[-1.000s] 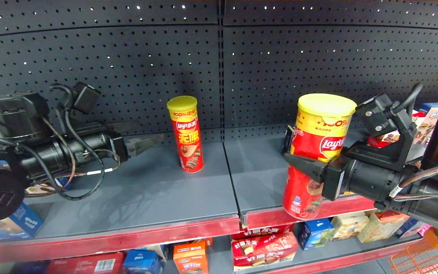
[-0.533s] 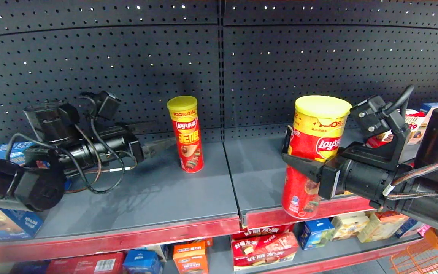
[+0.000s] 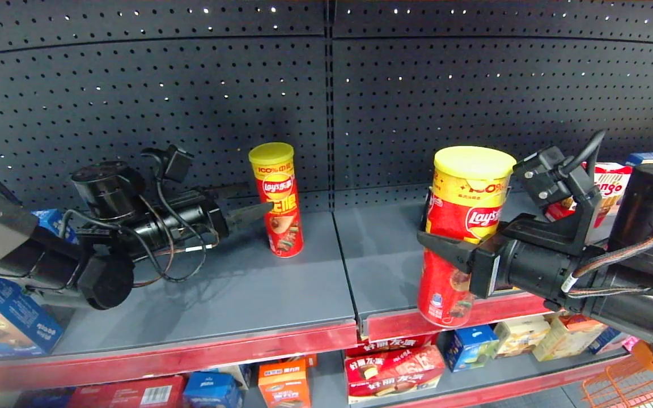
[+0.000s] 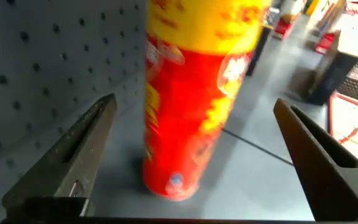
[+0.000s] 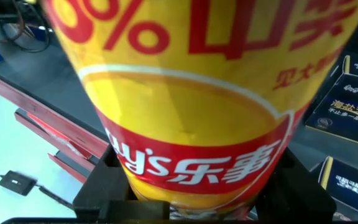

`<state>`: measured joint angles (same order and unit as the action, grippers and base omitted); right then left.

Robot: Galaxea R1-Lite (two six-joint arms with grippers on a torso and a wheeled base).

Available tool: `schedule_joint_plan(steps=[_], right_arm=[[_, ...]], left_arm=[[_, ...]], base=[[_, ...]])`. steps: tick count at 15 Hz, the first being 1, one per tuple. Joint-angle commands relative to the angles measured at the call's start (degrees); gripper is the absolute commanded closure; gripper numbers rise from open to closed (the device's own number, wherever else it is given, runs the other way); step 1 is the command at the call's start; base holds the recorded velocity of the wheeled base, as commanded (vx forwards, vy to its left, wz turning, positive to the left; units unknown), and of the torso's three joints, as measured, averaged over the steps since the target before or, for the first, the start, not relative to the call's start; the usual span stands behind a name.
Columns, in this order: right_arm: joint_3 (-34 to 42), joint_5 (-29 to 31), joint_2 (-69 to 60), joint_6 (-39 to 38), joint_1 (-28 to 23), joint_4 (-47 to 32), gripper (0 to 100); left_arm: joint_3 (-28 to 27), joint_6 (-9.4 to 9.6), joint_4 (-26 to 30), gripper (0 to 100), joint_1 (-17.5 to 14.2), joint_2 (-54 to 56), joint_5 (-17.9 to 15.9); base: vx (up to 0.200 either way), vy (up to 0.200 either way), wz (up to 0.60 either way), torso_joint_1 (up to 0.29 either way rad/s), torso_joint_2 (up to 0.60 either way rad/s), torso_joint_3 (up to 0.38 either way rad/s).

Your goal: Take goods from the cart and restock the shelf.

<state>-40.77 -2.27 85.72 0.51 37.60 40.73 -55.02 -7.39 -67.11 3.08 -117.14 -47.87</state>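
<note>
A red chip can with a yellow lid (image 3: 279,199) stands upright on the grey shelf (image 3: 230,283), near the back wall. My left gripper (image 3: 251,202) is open just to its left at mid height. In the left wrist view the can (image 4: 191,106) stands a little beyond the two spread fingers (image 4: 73,168), not between them. My right gripper (image 3: 437,226) is shut on a second red chip can (image 3: 465,235), held upright over the shelf's red front edge (image 3: 457,317). That can's label (image 5: 191,106) covers the right wrist view, with the gripper (image 5: 197,208) clamped around its body.
A dark pegboard wall (image 3: 417,102) backs the shelf. A blue box (image 3: 6,320) lies at the shelf's left end, and more boxes (image 3: 610,178) stand at the far right. The lower shelf holds several boxes (image 3: 394,368). An orange cart basket (image 3: 627,385) is at the bottom right.
My left arm has swung right and its open gripper has closed in on the standing can. The right gripper with its can has shifted slightly left and down.
</note>
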Motion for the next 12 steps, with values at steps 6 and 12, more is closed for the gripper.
schedule_joint_plan(steps=[6, 12], right_arm=[[-0.54, -0.02, 0.94, 0.02, -0.07, 0.23, 100], [-0.46, -0.02, 1.11, 0.02, -0.15, 0.32, 100]], left_arm=[[-4.05, -0.87, -0.22, 0, 1.13, -3.97, -8.38], [-13.36, -1.49, 0.93, 0, 2.89, -9.95, -8.9]], base=[[0.0, 0.0, 0.0, 0.0, 0.0, 0.0], [0.0, 0.0, 0.0, 0.0, 0.0, 0.0]])
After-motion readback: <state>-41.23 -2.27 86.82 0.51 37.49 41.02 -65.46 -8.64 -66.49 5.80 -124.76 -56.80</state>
